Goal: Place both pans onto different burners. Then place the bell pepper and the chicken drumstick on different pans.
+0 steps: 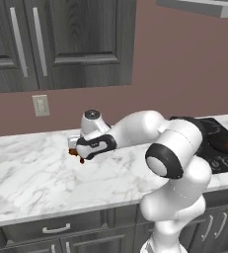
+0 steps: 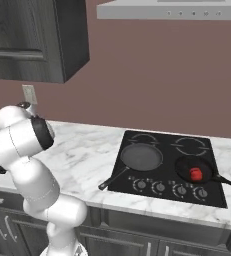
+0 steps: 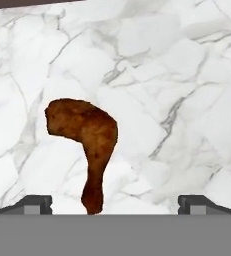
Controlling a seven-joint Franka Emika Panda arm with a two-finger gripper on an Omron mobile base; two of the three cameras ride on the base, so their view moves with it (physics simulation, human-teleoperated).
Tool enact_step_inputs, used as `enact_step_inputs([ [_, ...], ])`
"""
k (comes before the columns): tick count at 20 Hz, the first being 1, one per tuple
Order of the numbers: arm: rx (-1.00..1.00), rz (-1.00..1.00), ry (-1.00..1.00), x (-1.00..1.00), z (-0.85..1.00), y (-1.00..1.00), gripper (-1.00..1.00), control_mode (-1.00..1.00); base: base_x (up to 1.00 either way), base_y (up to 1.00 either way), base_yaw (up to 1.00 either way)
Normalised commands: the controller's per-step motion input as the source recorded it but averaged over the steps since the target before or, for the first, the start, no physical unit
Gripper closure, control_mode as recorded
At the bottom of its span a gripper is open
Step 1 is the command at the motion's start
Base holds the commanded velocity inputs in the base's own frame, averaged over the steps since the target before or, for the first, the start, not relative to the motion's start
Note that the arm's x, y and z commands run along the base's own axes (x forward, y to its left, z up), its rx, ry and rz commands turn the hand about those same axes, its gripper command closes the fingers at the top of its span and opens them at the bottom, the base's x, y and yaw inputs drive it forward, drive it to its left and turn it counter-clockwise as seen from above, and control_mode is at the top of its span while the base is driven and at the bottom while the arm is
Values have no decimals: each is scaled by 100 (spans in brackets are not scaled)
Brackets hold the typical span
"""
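Both pans are already sitting on the cooktop (image 2: 214, 197), the grey pan (image 2: 141, 156) empty and the black pan (image 2: 197, 169) holding the pepper (image 2: 196, 174), while the gripper (image 3: 114, 204) is hovering wide open over the drumstick (image 3: 87, 142) (lying on the counter (image 2: 87, 150), well left of the cooktop).

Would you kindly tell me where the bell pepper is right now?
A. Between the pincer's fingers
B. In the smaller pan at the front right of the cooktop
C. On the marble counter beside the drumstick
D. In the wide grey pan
B: the bell pepper sits in the smaller pan on the cooktop's front right burner.
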Motion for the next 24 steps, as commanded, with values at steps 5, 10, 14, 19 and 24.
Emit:
enact_step_inputs([
  [5,0,0,0,28,-23,8,-100,-100,0,0,0],
  [10,0,0,0,15,-17,18,-100,-100,0,0,0],
  [14,0,0,0,12,-11,11,-100,-100,0,0,0],
  [19,0,0,0,7,-12,3,-100,-100,0,0,0],
  [24,0,0,0,6,-9,0,-100,-100,0,0,0],
])
